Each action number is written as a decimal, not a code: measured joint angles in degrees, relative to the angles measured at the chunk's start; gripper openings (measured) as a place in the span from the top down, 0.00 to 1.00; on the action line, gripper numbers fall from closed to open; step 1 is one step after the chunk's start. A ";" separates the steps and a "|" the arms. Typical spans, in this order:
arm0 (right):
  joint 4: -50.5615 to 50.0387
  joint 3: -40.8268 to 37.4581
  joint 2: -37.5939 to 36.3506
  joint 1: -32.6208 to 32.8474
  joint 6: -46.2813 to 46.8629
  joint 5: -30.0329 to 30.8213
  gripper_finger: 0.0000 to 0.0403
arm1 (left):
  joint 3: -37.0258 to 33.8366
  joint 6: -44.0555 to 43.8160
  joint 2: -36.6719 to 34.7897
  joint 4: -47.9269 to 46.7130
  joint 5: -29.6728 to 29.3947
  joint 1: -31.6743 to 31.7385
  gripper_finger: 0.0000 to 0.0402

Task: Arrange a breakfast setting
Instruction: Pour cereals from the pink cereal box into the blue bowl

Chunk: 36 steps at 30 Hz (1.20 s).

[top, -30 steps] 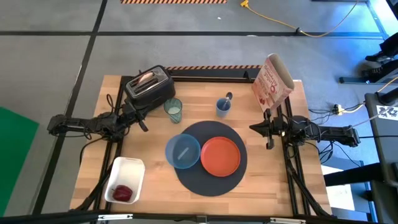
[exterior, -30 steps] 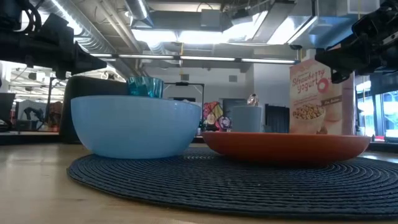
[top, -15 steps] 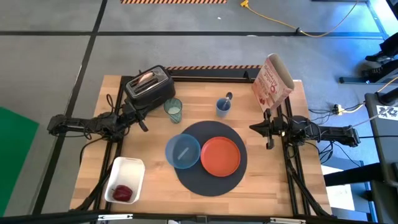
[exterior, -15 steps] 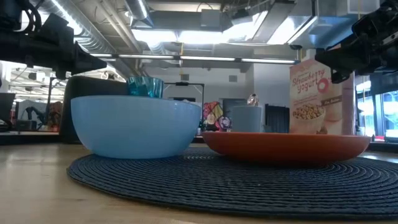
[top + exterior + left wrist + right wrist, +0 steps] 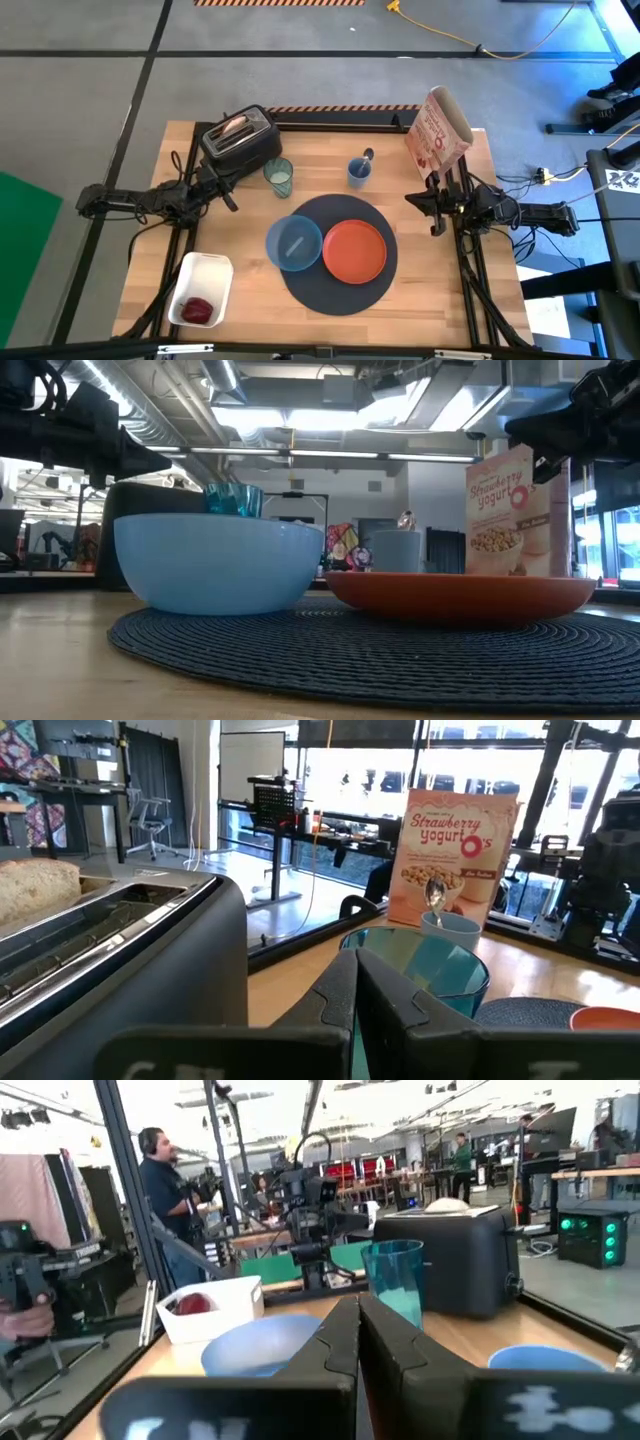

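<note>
While hovering beside black toaster (image 5: 240,140), left gripper (image 5: 232,200) pinched empty; translucent green tumbler (image 5: 279,177) near; small blue bowl (image 5: 293,243) and orange plate (image 5: 353,250) on dark blue-grey round mat (image 5: 335,290); right gripper (image 5: 424,200) pressed together, empty.

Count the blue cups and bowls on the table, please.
2. A bowl sits on the left part of the round mat, beside the orange plate. A small cup with a spoon in it stands behind the mat. The green tumbler is not counted.
</note>
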 joint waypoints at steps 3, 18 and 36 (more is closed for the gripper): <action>-0.09 0.00 0.02 0.00 0.99 -0.41 1.00 | -0.02 0.09 0.00 -0.03 0.00 0.00 0.99; 0.17 0.00 1.51 0.00 1.79 15.34 0.83 | 6.49 7.62 0.02 0.63 -0.42 0.00 0.90; -9.87 10.09 13.45 0.00 6.42 38.69 0.31 | 8.46 8.78 0.00 0.43 9.92 -0.02 0.74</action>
